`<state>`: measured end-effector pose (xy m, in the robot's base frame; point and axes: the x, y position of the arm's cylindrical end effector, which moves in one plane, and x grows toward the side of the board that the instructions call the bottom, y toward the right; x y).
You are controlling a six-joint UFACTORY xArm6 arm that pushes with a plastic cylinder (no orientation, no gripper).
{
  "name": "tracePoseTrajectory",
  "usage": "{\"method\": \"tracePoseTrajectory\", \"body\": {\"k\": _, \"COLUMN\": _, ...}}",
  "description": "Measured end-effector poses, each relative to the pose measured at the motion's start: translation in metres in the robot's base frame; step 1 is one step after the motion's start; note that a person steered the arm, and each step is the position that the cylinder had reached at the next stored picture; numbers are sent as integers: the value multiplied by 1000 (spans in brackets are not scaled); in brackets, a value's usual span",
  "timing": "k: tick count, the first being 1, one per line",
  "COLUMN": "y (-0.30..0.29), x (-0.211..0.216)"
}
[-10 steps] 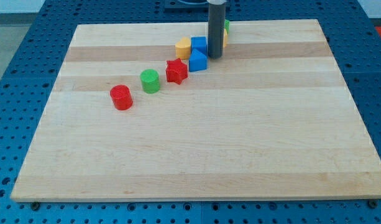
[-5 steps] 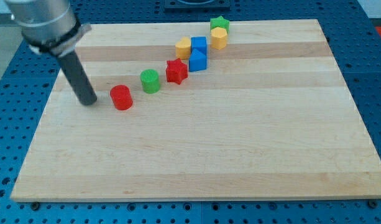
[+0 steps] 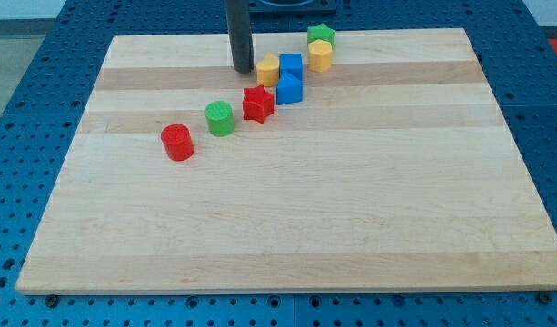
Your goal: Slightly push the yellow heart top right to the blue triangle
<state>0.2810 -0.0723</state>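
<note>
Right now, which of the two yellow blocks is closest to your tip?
The left yellow block, just right of my tip; the other yellow block sits beyond the blue blocks.

1. The room is brightly and evenly lit; the pale wooden table (image 3: pixel 287 209) shows no dark corners.
2. Light seems to fall from above: shadows are short, soft smudges hugging the blocks, as under the red cylinder (image 3: pixel 177 143) and the green cylinder (image 3: pixel 220 118).
3. No hard glare anywhere; the wood has only a faint sheen.
4. Focus is sharp across the table, with grain lines readable from top to bottom of the view.
5. The rod down to my tip (image 3: pixel 242 70) looks crisp, without motion blur.
6. The table's edges run straight, with no visible bending.
</note>
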Motion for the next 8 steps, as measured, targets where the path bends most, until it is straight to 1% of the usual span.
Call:
{"method": "tracePoseTrajectory", "body": {"k": 1, "y": 17, "x": 35}}
{"method": "tracePoseTrajectory", "body": {"k": 2, "y": 23, "x": 49}}
{"method": "tracePoseTrajectory", "body": {"k": 3, "y": -18, "x": 49}}
{"method": "tracePoseTrajectory", "body": {"k": 4, "y": -46, "x": 25}}
{"method": "tracePoseTrajectory", "body": {"k": 5, "y": -25, "x": 3}}
{"method": "tracePoseTrajectory", "body": {"k": 6, "y": 6, "x": -1}}
{"method": "tracePoseTrajectory", "body": {"k": 7, "y": 30, "x": 7}}
{"method": "tracePoseTrajectory", "body": {"k": 8, "y": 41, "x": 22}}
